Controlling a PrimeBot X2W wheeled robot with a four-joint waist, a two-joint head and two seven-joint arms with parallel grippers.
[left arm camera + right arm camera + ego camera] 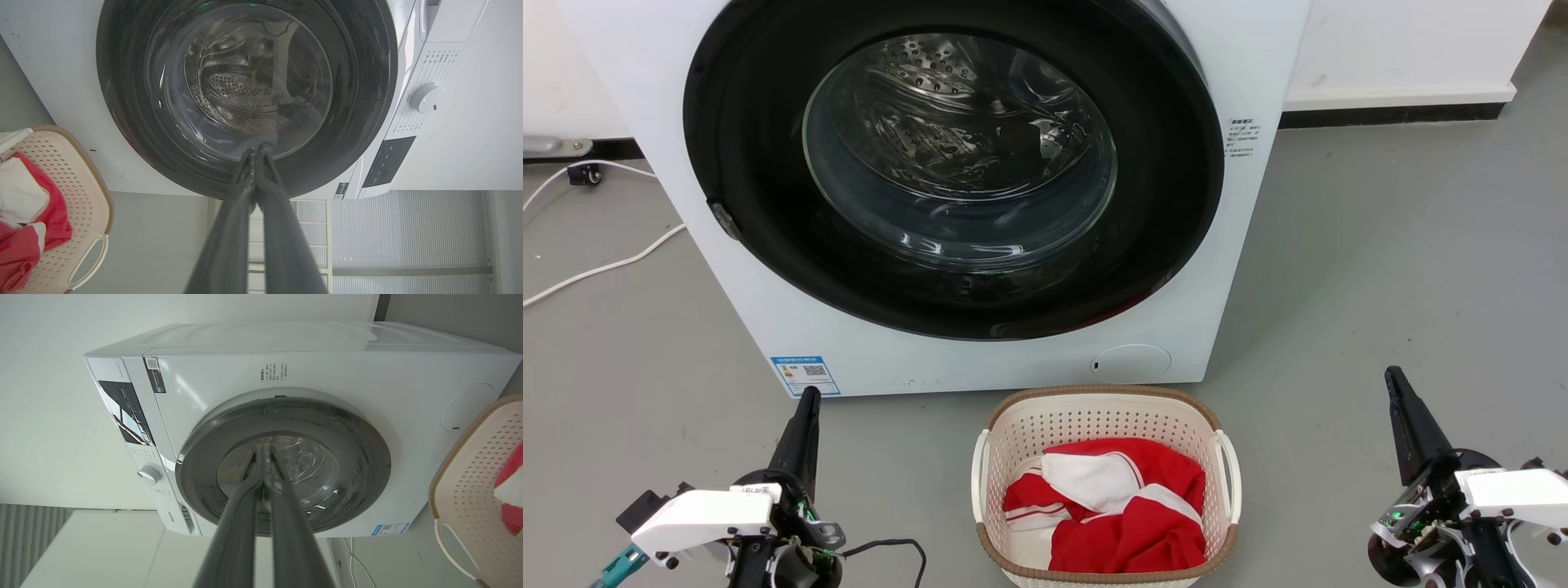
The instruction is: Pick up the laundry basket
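The laundry basket (1094, 420) stands on the grey floor just in front of the washer, cream-white and perforated with a brown rim. Red and white clothes (1111, 506) lie inside it. One white handle (978, 482) shows on its left side and another (1230, 474) on its right. My left gripper (809, 394) is well to the left of the basket, shut and empty, fingers pointing up. On the far right, my right gripper (1392, 374) is shut and empty too. The basket (77, 192) shows at the left edge of the left wrist view and at the right edge of the right wrist view (470, 486).
A white front-loading washer (866, 359) with a closed round glass door (956, 155) fills the space behind the basket. White cables (596, 269) run across the floor at the left. A white wall base (1396, 94) stands at the back right.
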